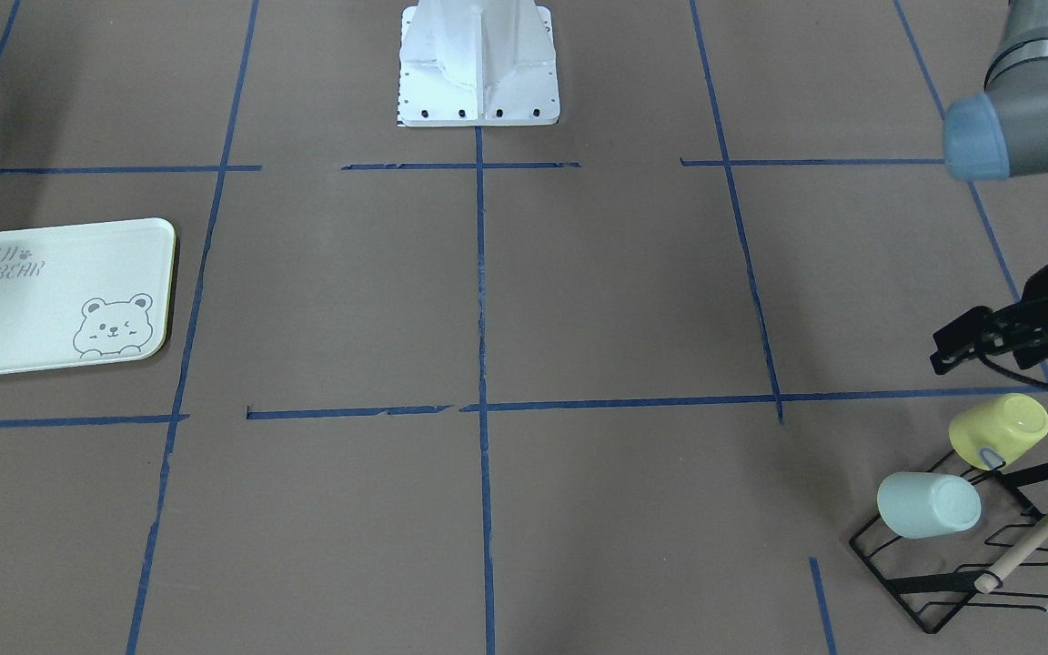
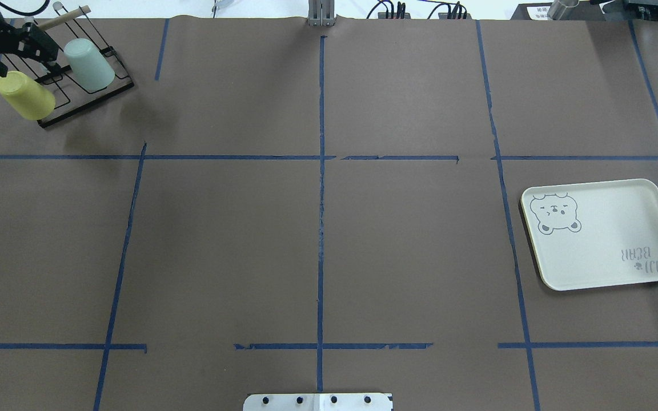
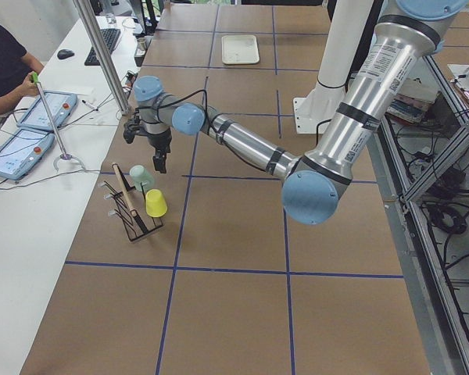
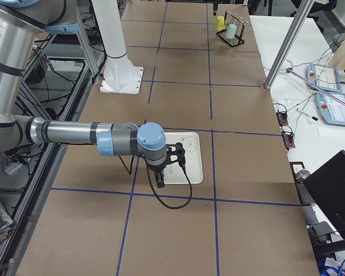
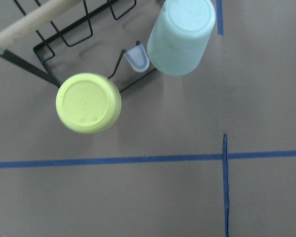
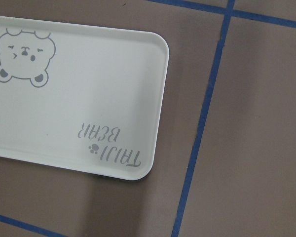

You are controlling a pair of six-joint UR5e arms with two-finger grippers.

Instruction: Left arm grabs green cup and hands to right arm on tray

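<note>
Brown paper [image 2: 220, 240] with blue lines [image 2: 321, 228] is laid under the left gripper [image 3: 144, 150]. A white desk [image 3: 23, 258] is seen just beside it.

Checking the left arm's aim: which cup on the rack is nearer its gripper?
The yellow-green cup: it sits just by the left gripper, while the pale mint green cup sits farther off on the rack.

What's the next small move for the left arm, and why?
Probably shift the left gripper sideways to centre over the yellow cup, then descend. It hovers open nearer the yellow cup; in the wrist view the green cup sits off toward the upper-right corner. Both cups hang inverted on the rack.
</note>
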